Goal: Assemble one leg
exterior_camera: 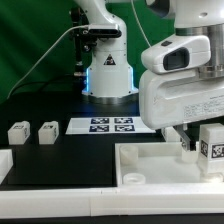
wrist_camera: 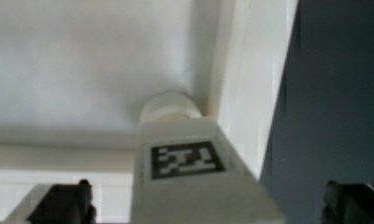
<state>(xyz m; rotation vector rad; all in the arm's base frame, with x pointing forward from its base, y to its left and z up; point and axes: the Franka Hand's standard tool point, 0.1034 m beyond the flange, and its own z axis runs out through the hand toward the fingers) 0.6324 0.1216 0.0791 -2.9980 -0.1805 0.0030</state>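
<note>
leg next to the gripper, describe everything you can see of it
The leg is a small white block that looks like plastic, with flat sides and black-and-white square tags on at least two faces. It stands upright on the white tray, at the exterior view's right edge. In the wrist view its far end meets a round socket in the tray's corner; how deep it sits cannot be told. The gripper straddles it with fingers spread, a gap on each side, so nothing grips it.
</note>
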